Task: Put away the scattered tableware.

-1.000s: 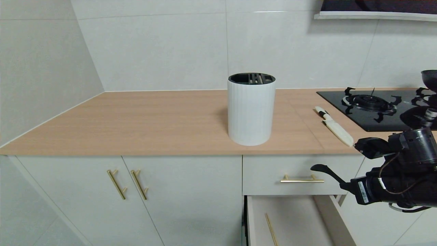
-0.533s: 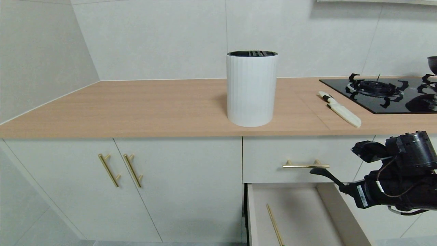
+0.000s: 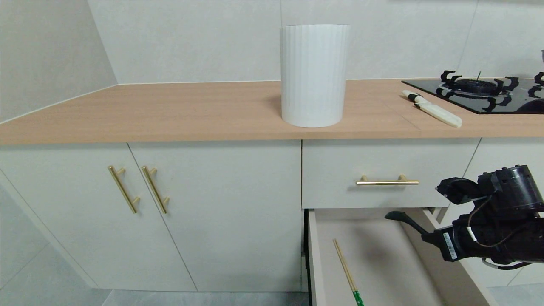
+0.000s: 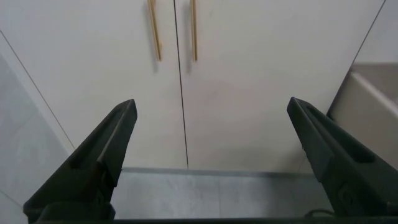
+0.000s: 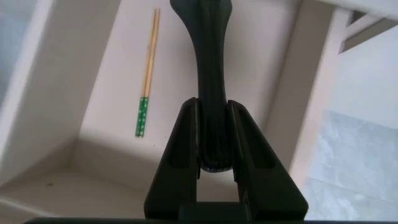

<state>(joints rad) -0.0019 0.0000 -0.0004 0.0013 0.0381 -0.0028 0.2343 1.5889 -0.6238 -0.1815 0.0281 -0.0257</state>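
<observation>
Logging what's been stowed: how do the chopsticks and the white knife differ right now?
The chopsticks lie inside the open drawer; the knife lies on the countertop beside the stove. The chopsticks are thin wood with green ends; the knife is broader, white with a black band. Both lie flat and loose.

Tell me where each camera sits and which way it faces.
Head view: on the head, facing forward and down at the counter and open drawer; right hand with a dark utensil shows.
Left wrist view: on the left wrist, facing closed cabinet doors and floor; left hand open.
Right wrist view: on the right wrist, looking down into the drawer; right hand clamps the utensil.
Shared: head and right wrist views both show the chopsticks in the drawer.
</observation>
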